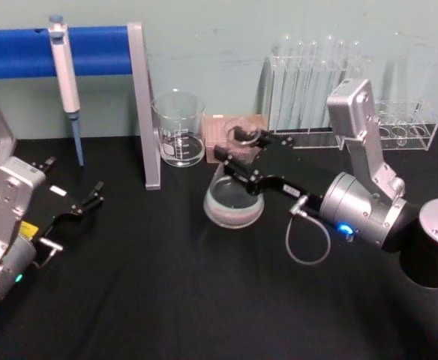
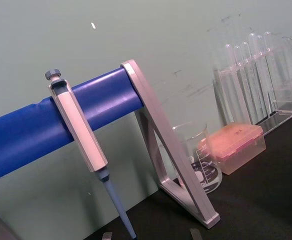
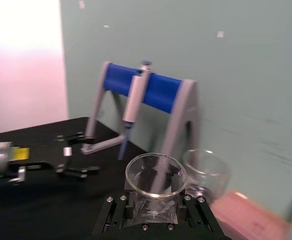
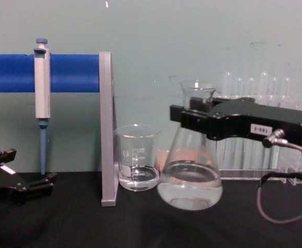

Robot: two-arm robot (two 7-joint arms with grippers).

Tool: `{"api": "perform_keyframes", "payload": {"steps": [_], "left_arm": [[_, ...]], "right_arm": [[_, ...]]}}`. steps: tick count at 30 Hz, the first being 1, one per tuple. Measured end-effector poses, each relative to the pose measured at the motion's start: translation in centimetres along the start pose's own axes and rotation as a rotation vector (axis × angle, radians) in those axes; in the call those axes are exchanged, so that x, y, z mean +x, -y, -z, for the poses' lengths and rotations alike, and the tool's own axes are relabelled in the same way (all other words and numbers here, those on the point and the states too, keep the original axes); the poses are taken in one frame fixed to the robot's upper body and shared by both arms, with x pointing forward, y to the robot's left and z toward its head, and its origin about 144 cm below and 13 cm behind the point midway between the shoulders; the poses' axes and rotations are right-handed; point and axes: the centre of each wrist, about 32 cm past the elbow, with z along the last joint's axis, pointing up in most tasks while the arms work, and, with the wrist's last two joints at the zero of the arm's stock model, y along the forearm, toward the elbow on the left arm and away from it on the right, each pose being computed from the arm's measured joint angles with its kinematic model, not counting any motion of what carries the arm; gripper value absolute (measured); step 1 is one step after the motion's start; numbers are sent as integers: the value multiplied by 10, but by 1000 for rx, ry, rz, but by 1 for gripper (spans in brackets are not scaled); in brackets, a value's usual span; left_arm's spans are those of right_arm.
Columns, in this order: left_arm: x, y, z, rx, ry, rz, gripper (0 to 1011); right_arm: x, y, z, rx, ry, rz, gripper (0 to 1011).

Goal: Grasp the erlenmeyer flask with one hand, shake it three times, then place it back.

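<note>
- Right pincer [image 1: 240,155] reaches in from the robot's right, over the middle of the black worktop [image 1: 166,300]. Silver wrist and grey cable loop trail behind it.
- Its two black fingers are closed on the neck of the erlenmeyer flask [image 1: 234,201], one on each side, just under the flared lip. A small white numbered label shows on the pincer body in the chest view.
- In the chest view the flask [image 4: 190,178] hangs almost upright from the right pincer [image 4: 193,114], its wide base below the neck. A shallow pool of clear liquid sits in the bottom.
- The base clears the worktop.
- The flask hangs just right of the glass beaker [image 4: 137,160] and apart from it. The beaker holds a little clear liquid.
- Right wrist view looks down into the open mouth of the flask [image 3: 156,177], pincer fingers either side of the neck.
- Left pincer [image 1: 73,178] rests low at the worktop's left, well apart from the flask. Its fingers are spread wide and hold nothing.
- Behind: pipette [image 1: 65,75] hung on the blue-barred stand [image 1: 99,41], pink box [image 2: 233,145], and test tubes [image 1: 309,75] in a clear rack at the back right.
</note>
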Motion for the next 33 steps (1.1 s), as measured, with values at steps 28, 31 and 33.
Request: {"api": "perform_keyframes", "payload": {"steps": [28, 31, 33], "left_arm": [[0, 0, 0, 0, 0, 0, 1001], [0, 0, 0, 0, 0, 0, 1001], [0, 0, 0, 0, 0, 0, 1001]], "right_arm": [[-25, -2, -3, 43, 21, -346, 450], [-25, -2, -4, 46, 25, -367, 450], [-25, -2, -4, 46, 28, -379, 450]]}}
